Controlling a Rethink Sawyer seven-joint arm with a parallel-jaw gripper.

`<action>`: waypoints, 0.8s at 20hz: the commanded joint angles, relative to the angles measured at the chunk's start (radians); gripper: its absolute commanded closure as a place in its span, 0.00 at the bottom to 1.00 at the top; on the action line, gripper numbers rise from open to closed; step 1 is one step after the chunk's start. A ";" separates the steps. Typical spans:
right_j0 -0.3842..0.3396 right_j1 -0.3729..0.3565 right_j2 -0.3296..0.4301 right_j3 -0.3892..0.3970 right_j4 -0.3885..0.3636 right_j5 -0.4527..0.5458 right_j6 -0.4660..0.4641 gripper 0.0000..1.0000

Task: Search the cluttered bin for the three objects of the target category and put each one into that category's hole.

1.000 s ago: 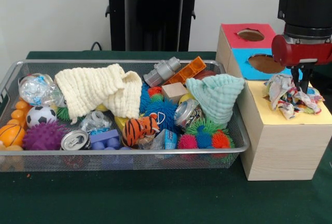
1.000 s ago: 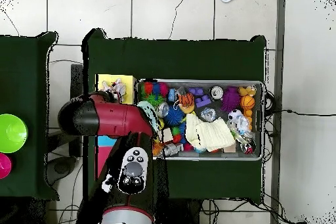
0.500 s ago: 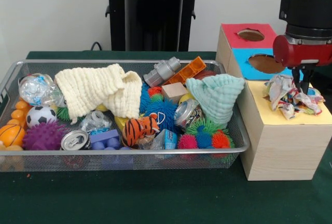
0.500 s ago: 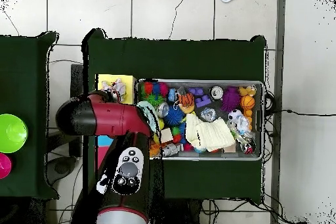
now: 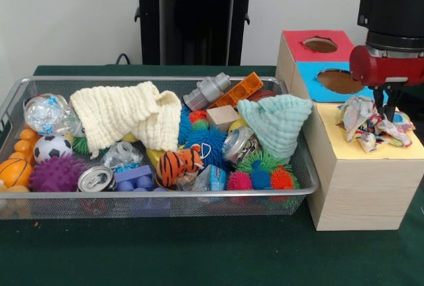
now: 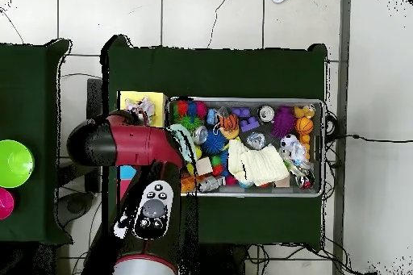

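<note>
End effector (image 5: 387,115) hung over the wooden box (image 5: 358,183), its dark fingers closed and touching the crumpled printed cloth (image 5: 368,124) — nothing was clamped. That cloth lay on the box's yellow top, beside the wire bin (image 5: 159,196) — well short of the blue section's hole (image 5: 339,81).

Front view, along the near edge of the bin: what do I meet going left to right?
Basketball → purple spiky ball → can → blue block → tiger toy → pink spiky ball → orange spiky ball.
</note>
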 commanded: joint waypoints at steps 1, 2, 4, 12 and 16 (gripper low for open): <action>-0.005 0.198 0.011 0.048 -0.035 -0.008 0.200 1.00; -0.002 0.192 0.004 0.048 -0.039 0.007 0.195 1.00; 0.002 0.182 -0.007 0.048 -0.042 0.042 0.187 1.00; 0.008 0.162 -0.033 0.047 -0.057 0.143 0.156 1.00; 0.007 0.146 -0.036 0.059 -0.056 0.150 0.157 1.00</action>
